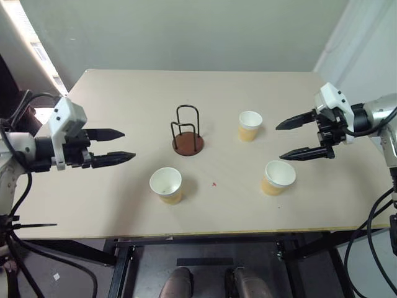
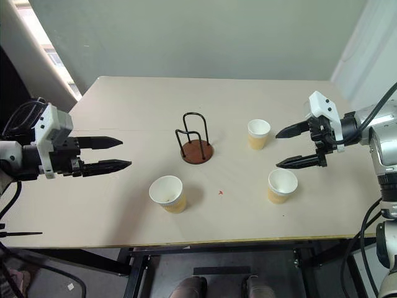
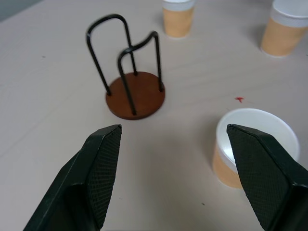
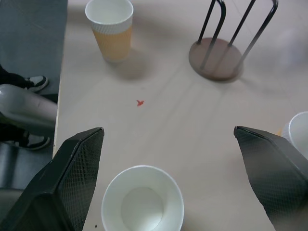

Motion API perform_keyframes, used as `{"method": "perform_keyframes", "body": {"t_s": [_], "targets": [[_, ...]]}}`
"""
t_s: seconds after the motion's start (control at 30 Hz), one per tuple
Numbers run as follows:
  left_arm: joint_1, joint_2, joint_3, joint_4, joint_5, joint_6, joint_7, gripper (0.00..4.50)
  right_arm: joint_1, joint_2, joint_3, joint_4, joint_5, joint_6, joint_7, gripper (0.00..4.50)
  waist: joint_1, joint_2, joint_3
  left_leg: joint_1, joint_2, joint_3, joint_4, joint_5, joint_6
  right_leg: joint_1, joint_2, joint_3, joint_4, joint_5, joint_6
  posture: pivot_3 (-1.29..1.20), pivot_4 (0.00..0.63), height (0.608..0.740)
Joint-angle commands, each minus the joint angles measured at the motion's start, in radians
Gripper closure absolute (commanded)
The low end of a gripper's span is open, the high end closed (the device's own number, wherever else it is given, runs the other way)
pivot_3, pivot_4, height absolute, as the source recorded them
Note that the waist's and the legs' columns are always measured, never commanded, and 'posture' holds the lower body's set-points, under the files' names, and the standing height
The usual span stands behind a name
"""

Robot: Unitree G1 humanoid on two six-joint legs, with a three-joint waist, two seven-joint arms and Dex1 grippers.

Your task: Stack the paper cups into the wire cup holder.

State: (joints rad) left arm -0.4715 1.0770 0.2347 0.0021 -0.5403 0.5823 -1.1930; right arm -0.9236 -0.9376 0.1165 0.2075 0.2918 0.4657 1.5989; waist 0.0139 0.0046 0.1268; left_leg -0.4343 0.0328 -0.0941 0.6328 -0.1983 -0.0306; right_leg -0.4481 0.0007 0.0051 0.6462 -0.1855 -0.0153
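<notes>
Three paper cups on the table [image 1: 93,186], all upright, none in the wire cup holder [image 1: 187,131] yet. I see the holder standing near the middle of the table, disc base flat, wire loops up, nothing inside it.

Cup positions from the head view: near-left cup [image 1: 166,184] sits toward the front edge, in front of the holder and slightly to its left. Far-right cup [image 1: 250,125] is just right of the holder, about level with it. Near-right cup [image 1: 278,177] is in front of that one, toward the right front of the table. All three well apart from each other and from the holder. Small red mark [image 1: 214,184] on the tabletop between the two front cups.

Left gripper [image 1: 118,146] hovers over the left side of the table, fingers spread wide, holding nothing, pointing in toward the holder. In its wrist view the near-left cup [image 3: 255,144] sits by one finger [image 3: 103,163], not touched.

Right gripper [image 1: 299,138] hovers over the right side, jaws also wide apart and empty, pointing left. It sits above and between the two right-hand cups; from its wrist view the near-right cup [image 4: 143,199] is below, between the fingers, no contact that I can see.
</notes>
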Motion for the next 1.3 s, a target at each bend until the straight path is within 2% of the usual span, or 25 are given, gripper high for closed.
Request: {"method": "perform_keyframes", "body": {"t_s": [0.03, 0.17, 0.23, 0.33, 0.53, 0.77, 0.97, 1.07, 1.3], "targets": [[-0.057, -0.038, -0.032, 0.030, 0.041, -0.035, 0.049, 0.77, -0.005, -0.022, -0.037, -0.041, 0.026, 0.009, -0.002, 0.00, 0.000, 0.000, 0.000, 0.000, 0.000, 0.000, 0.000, 0.000, 0.000, 0.000, 0.000, 0.000, 0.000, 0.000, 0.001, 0.00, 0.150, 0.740], [-0.130, -0.115, -0.114, 0.102, 0.113, -0.072, 0.096, 0.77, 0.013, -0.031, -0.052, -0.066, 0.036, 0.023, -0.017, 0.00, 0.004, 0.000, 0.000, 0.001, 0.000, 0.000, 0.000, 0.000, 0.000, 0.001, 0.000, 0.000, 0.000, 0.001, 0.001, 0.00, 0.150, 0.740], [-0.195, -0.181, -0.152, 0.164, 0.176, -0.107, 0.178, 0.77, 0.020, -0.033, -0.062, -0.076, 0.040, 0.029, -0.031, 0.00, 0.006, 0.000, 0.000, 0.001, 0.000, 0.000, 0.002, 0.000, 0.000, 0.002, 0.000, 0.000, 0.000, 0.001, 0.002, 0.00, 0.150, 0.740], [-0.308, -0.311, -0.170, 0.287, 0.213, -0.106, 0.293, 0.77, 0.021, -0.023, -0.075, -0.085, 0.033, 0.032, -0.089, 0.00, 0.012, 0.000, 0.000, 0.001, 0.000, 0.000, 0.005, 0.001, 0.001, 0.004, 0.000, -0.001, 0.000, 0.003, 0.004, 0.00, 0.150, 0.740], [-0.426, -0.466, -0.211, 0.466, 0.273, -0.109, 0.381, 0.77, 0.051, -0.047, -0.097, -0.142, 0.055, 0.065, -0.129, 0.00, 0.012, 0.000, 0.000, 0.000, -0.001, 0.001, 0.011, -0.001, 0.004, 0.007, -0.001, 0.000, -0.002, 0.005, 0.008, 0.00, 0.150, 0.740], [-0.549, -0.548, -0.214, 0.692, 0.344, -0.187, 0.474, 0.77, 0.089, -0.076, -0.129, -0.198, 0.076, 0.105, -0.172, 0.00, 0.013, 0.000, 0.000, -0.001, -0.001, 0.002, 0.014, -0.001, 0.005, 0.008, -0.001, 0.000, -0.003, 0.006, 0.012, 0.00, 0.150, 0.740], [-0.586, -0.598, -0.202, 0.761, 0.356, -0.245, 0.501, 0.77, 0.133, -0.099, -0.154, -0.246, 0.096, 0.130, -0.204, 0.00, 0.017, 0.000, 0.000, 0.000, -0.002, 0.003, 0.015, 0.000, 0.006, 0.011, -0.001, 0.001, -0.004, 0.007, 0.017, 0.00, 0.150, 0.740], [-0.585, -0.601, -0.203, 0.754, 0.354, -0.252, 0.487, 1.33, 0.159, -0.112, -0.170, -0.272, 0.108, 0.141, -0.215, 0.00, 0.019, 0.000, 0.000, -0.001, -0.003, 0.003, 0.016, 0.000, 0.007, 0.012, -0.001, 0.001, -0.005, 0.007, 0.019, 0.00, 0.150, 0.740], [-0.584, -0.593, -0.212, 0.728, 0.350, -0.227, 0.445, 3.81, 0.176, -0.123, -0.175, -0.279, 0.118, 0.138, -0.234, 0.00, 0.021, 0.000, 0.000, 0.000, -0.004, 0.004, 0.019, 0.000, 0.006, 0.014, 0.000, 0.003, -0.007, 0.007, 0.023, 0.00, 0.150, 0.740]]}}
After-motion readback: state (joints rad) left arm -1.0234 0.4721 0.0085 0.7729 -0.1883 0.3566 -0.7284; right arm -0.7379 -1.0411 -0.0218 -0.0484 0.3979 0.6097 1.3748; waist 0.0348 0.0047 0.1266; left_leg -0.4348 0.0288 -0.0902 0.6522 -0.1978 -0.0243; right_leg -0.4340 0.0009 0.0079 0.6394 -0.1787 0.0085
